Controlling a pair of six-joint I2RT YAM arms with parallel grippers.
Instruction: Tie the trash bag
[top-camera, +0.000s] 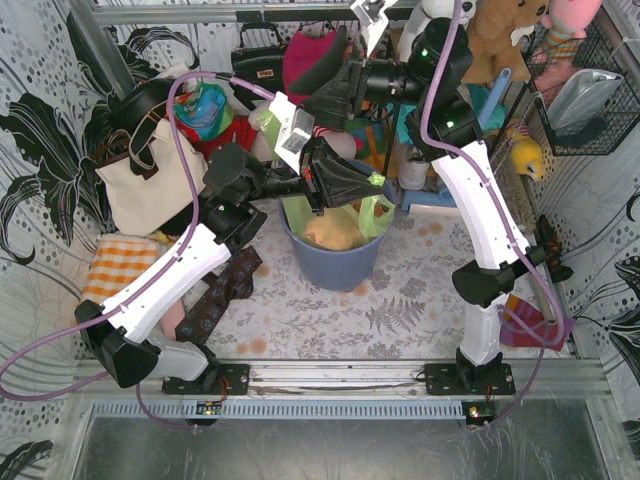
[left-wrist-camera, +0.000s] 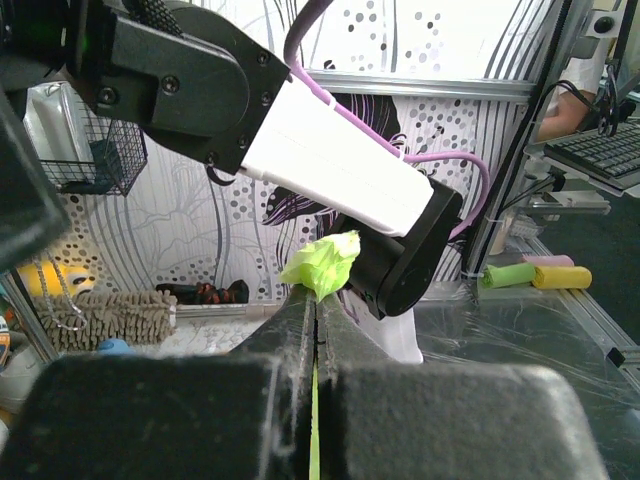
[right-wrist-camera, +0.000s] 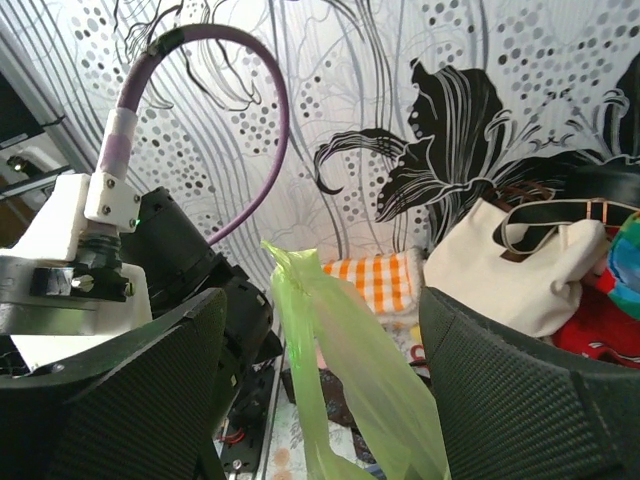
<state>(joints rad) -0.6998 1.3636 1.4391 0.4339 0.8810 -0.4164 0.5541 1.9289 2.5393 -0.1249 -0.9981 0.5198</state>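
Note:
The lime-green trash bag (top-camera: 372, 215) sits in the round blue-grey bin (top-camera: 335, 268), with brown paper showing through it. My left gripper (top-camera: 368, 186) is over the bin's rim and shut on a flap of the bag. In the left wrist view the jaws (left-wrist-camera: 318, 300) are pressed together, with a green tuft (left-wrist-camera: 322, 264) sticking out past the tips. My right gripper (top-camera: 322, 95) is higher and behind, and open. In the right wrist view a second upright strip of the bag (right-wrist-camera: 330, 340) stands between its spread fingers (right-wrist-camera: 322, 300), touching neither.
A cream tote bag (top-camera: 140, 180) and an orange checked cloth (top-camera: 115, 268) lie at the left. A dark patterned cloth (top-camera: 220, 290) lies by the left arm. Bags and plush toys crowd the back. A wire basket (top-camera: 585, 85) hangs at the right.

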